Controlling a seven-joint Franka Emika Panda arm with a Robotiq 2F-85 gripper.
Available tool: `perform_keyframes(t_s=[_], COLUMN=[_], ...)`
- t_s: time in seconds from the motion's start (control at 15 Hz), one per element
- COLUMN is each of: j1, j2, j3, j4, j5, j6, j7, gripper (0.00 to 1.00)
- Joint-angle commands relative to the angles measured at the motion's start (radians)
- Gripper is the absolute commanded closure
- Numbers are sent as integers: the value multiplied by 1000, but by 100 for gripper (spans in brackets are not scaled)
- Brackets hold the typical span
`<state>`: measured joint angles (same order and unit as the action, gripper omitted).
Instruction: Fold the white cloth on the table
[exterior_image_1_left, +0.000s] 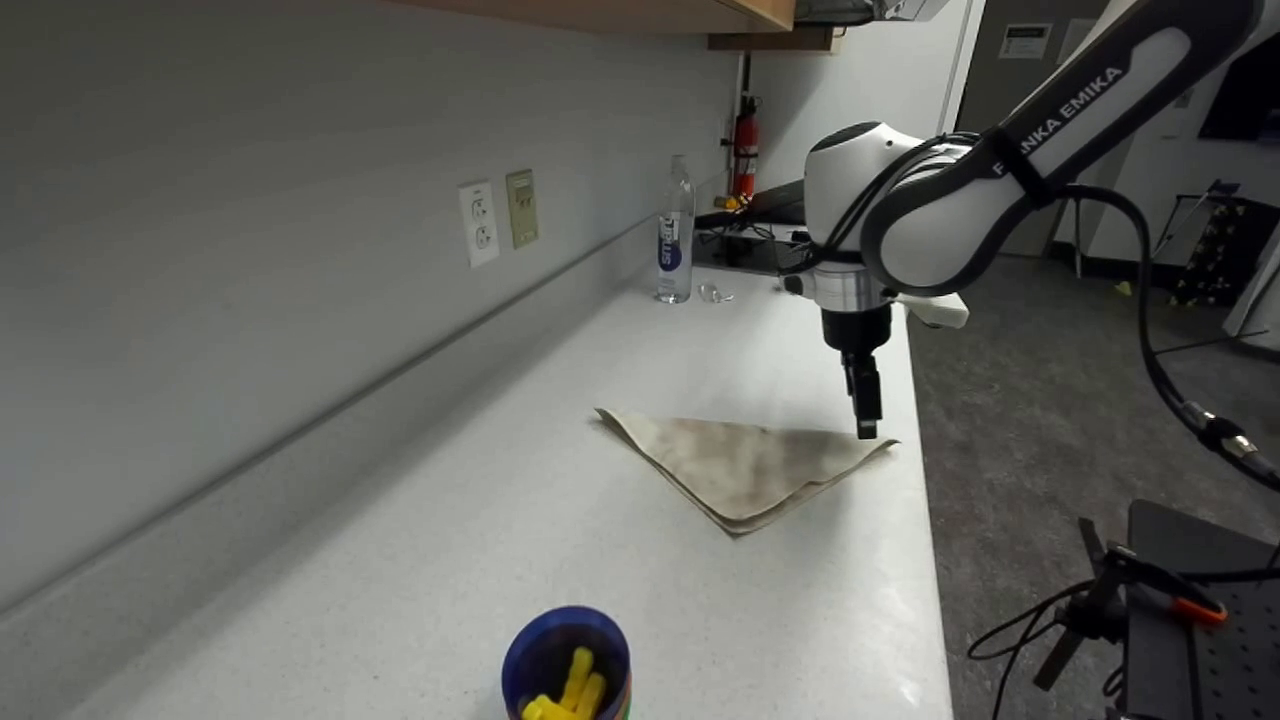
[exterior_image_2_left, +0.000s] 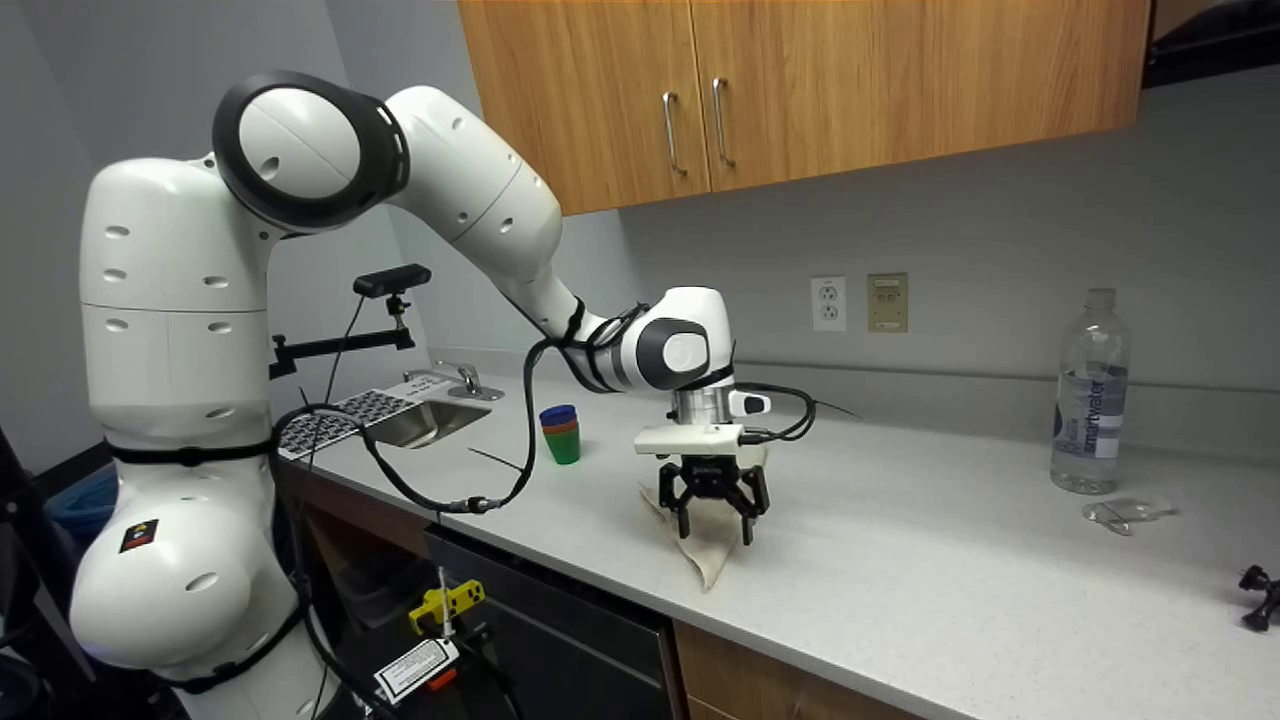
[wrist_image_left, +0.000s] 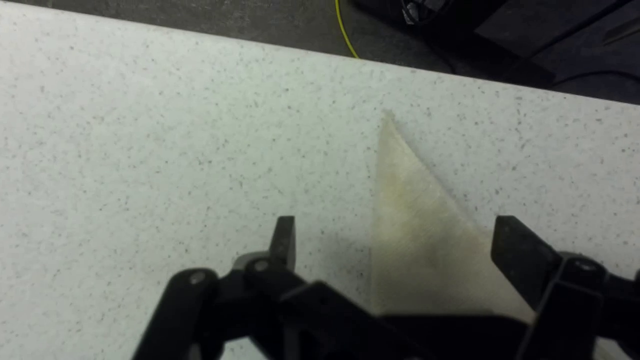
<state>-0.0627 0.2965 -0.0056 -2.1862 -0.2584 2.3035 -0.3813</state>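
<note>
The off-white cloth (exterior_image_1_left: 745, 465) lies on the white countertop, folded into a triangle with layered edges toward the viewer. It also shows in an exterior view (exterior_image_2_left: 708, 555), partly hidden behind the gripper. In the wrist view, one pointed corner of the cloth (wrist_image_left: 420, 240) points toward the counter's front edge. My gripper (wrist_image_left: 395, 222) is open and empty, with one finger left of the cloth and one by its right edge. In both exterior views the gripper (exterior_image_1_left: 867, 430) (exterior_image_2_left: 715, 532) points down over the cloth's corner near the front edge. Contact with the cloth cannot be told.
Stacked cups (exterior_image_2_left: 562, 445) with yellow pieces inside stand on the counter; the blue cup (exterior_image_1_left: 515, 665) is on top. A water bottle (exterior_image_1_left: 675, 240) (exterior_image_2_left: 1088, 410) stands near the wall. A small clear plastic item (exterior_image_2_left: 1125, 513) lies beside it. Wooden cabinets (exterior_image_2_left: 800, 90) hang above.
</note>
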Motion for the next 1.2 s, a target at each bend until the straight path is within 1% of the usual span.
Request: perform_keyframes(t_s=[0.0, 0.27, 0.53, 0.6, 0.67, 0.73, 0.8, 0.87, 1.13], j1=[7, 1, -3, -6, -6, -6, -6, -4, 6], j2=[-2, -6, 1, 4, 2, 0, 1, 1, -3], j3=[-7, -19, -12, -10, -8, -6, -6, -6, -4], j4=[-47, -89, -119, -124, -133, -138, -142, -144, -142], j5=[-40, -65, -46, -38, -36, -34, -35, -38, -52], j6=[43, 85, 142, 149, 156, 160, 167, 170, 165], j7=[4, 4, -9, -16, -18, -21, -24, -25, -15], gripper=[0, 0, 1, 10, 25, 29, 36, 45, 73])
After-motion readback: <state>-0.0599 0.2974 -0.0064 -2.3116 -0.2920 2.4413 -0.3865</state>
